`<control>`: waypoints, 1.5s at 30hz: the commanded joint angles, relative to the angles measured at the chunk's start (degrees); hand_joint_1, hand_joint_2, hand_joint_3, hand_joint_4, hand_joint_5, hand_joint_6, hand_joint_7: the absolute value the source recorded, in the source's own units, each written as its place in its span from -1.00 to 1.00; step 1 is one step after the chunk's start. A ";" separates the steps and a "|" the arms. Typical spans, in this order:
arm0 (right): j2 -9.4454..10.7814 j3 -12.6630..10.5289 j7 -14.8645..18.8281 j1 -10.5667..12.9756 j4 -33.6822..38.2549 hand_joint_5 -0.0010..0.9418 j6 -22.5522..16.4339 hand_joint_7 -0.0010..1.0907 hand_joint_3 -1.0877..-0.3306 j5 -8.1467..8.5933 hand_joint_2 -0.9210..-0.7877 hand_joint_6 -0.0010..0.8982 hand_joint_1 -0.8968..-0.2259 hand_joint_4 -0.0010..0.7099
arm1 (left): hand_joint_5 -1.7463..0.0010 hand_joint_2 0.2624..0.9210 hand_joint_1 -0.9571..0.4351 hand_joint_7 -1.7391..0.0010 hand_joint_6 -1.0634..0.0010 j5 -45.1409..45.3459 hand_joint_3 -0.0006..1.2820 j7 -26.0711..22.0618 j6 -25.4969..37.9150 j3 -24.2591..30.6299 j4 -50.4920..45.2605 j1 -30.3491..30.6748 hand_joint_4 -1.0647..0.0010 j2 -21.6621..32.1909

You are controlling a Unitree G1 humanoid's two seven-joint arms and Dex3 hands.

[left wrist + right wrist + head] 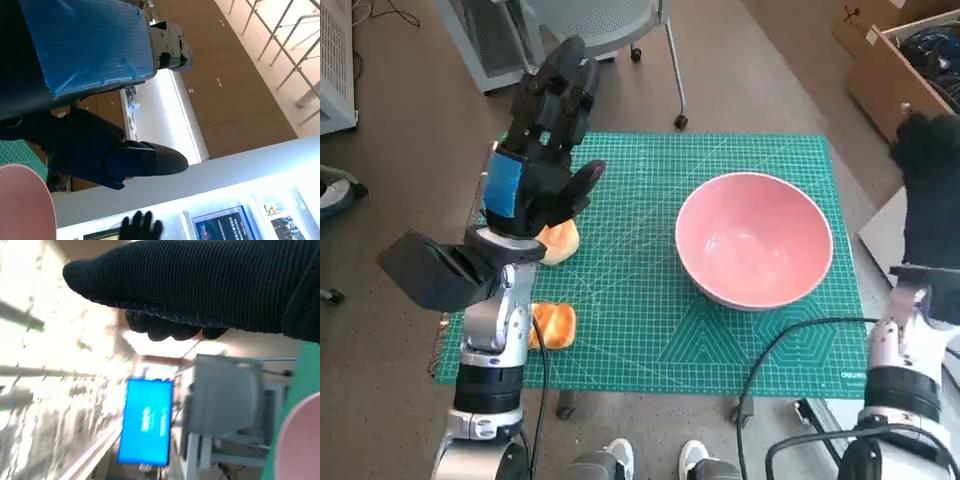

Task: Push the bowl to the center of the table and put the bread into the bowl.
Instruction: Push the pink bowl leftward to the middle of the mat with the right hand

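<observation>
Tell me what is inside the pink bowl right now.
The round pink bowl on the green cutting mat shows only its bare inner surface; nothing lies in it. Two golden bread pieces sit on the mat beside the left hand, which partly covers one.

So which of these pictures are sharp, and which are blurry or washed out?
Head view: sharp and evenly lit, with soft sheen inside the pink bowl. Left wrist view: bright glare beyond the left hand. Right wrist view: smeared and overexposed beside the right hand.

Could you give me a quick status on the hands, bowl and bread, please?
Left hand raised over the mat, empty. Right hand off the table's right edge, empty. Pink bowl right of center, empty. Two bread pieces at left.
</observation>
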 commanded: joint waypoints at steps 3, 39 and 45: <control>1.36 -0.81 -2.22 -0.96 7.08 -0.96 1.40 -0.23 0.41 -0.09 -1.00 -0.43 0.32 -0.05 | 0.91 1.00 -0.53 0.47 1.00 0.80 -0.53 0.59 0.42 -0.22 -1.26 0.48 0.87 0.33; 16.19 2.00 -4.52 -8.79 19.65 -0.99 13.28 -0.33 0.21 -3.42 -1.00 -0.49 0.32 -0.16 | 0.88 1.00 -0.53 0.49 1.00 0.87 -0.48 1.38 4.42 1.40 -7.21 3.05 0.90 4.08; 17.35 2.12 -3.89 -10.18 19.78 -0.99 14.16 -0.31 0.24 -3.98 -1.00 -0.48 0.27 -0.15 | 0.88 1.00 -0.53 0.49 1.00 0.45 -0.49 1.34 4.53 1.90 -7.71 3.94 0.91 4.62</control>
